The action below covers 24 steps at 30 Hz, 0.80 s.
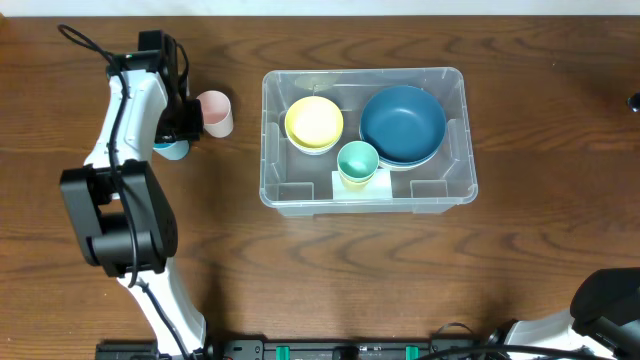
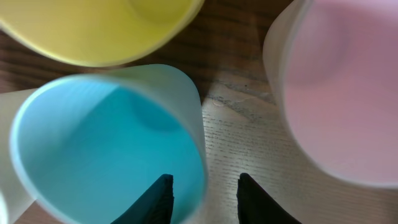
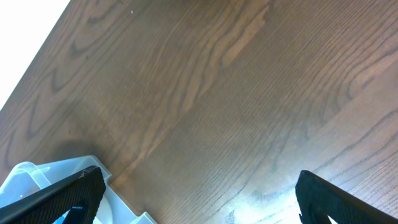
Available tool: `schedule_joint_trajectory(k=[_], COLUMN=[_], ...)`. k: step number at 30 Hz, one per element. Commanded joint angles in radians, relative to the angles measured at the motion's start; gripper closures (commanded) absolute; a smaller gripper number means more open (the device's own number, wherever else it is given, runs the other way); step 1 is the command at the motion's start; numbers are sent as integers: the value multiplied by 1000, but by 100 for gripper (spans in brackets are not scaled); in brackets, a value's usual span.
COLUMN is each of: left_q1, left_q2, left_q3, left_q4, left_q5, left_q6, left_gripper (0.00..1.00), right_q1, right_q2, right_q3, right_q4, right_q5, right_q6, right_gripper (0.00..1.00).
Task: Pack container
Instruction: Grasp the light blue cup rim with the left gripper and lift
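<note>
1. Container: The container [image 1: 362, 72] sits on the table [image 1: 540, 250], right of centre in the overhead frame. It holds 3 items: a yellow bowl [image 1: 314, 123] at upper left, a dark blue bowl [image 1: 403, 124] at upper right, and a green cup [image 1: 357, 163] at lower centre, just in front of both bowls.

2. Left gripper: The left gripper [image 2: 205, 202] is at the upper left of the overhead frame, well apart from the container. In the left wrist view its jaws are parted and straddle the wall of a blue cup [image 2: 106, 143]: 1 finger is inside the cup, 1 is outside, and a gap shows beside the outer finger. A pink cup [image 2: 342, 93] lies at the right and a yellow cup [image 2: 99, 25] at the top.

3. Right gripper: The right gripper [image 3: 205, 205] is spread wide and grasps nothing. It hangs above bare table, with 1 container corner at the lower left of its wrist view.
</note>
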Motion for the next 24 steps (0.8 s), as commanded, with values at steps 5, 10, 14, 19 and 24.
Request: schedule_joint_trajectory(k=[5,10,14,19,24], left_q1=[1,1,0,-2,-23], left_q2=[16,16,16,-13,-140], left_q3=[-5,-5,-5,-5,-5], left_q4=[1,-5,-38,-97,-141], left_q5=[-5,-5,-4,0,110], left_q6=[17,16,-12,-74,-74], left_gripper=[81,94,94,94,94], right_q1=[-3,-3,-3,-3,-3], right_q2=[6,6,6,6,6], right_q3=[12,12,12,12,12], right_q4=[0,-1,0,0,-1], right_q5=[-1,-1,-1,-1,-1], right_q6=[-14,-14,-14,-14,-14], right_gripper=[1,1,1,1,1])
